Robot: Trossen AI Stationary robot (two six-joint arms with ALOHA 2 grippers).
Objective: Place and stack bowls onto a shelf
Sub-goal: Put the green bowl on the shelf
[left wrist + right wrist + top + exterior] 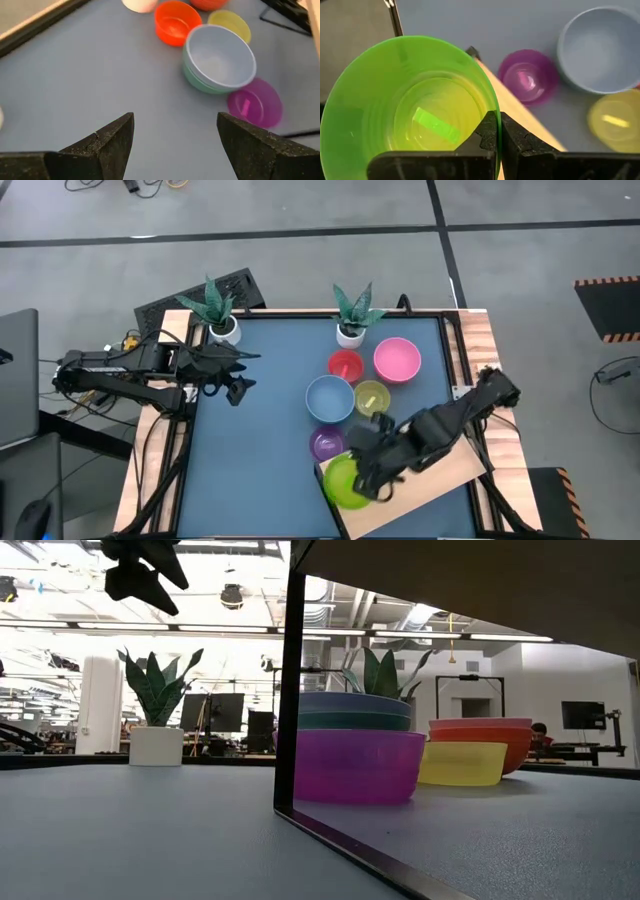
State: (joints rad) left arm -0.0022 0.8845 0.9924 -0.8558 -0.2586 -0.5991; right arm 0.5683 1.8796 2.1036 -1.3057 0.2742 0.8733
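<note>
Right end effector (498, 131) pinches the lime green bowl's (345, 480) rim over the shelf (440, 485), at six o'clock. Next: lower, release. Left end effector (175, 145) waits open at nine o'clock.

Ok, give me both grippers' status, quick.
Left gripper: open, holding nothing, above the table's left side.
Right gripper: shut on the lime green bowl's rim, over the shelf.

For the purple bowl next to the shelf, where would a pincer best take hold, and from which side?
Probably at the rim, coming from above. The purple bowl stands upright and open, with the light blue bowl and the shelf close beside it, so one finger inside and one outside the wall on its free side looks most reachable.
</note>
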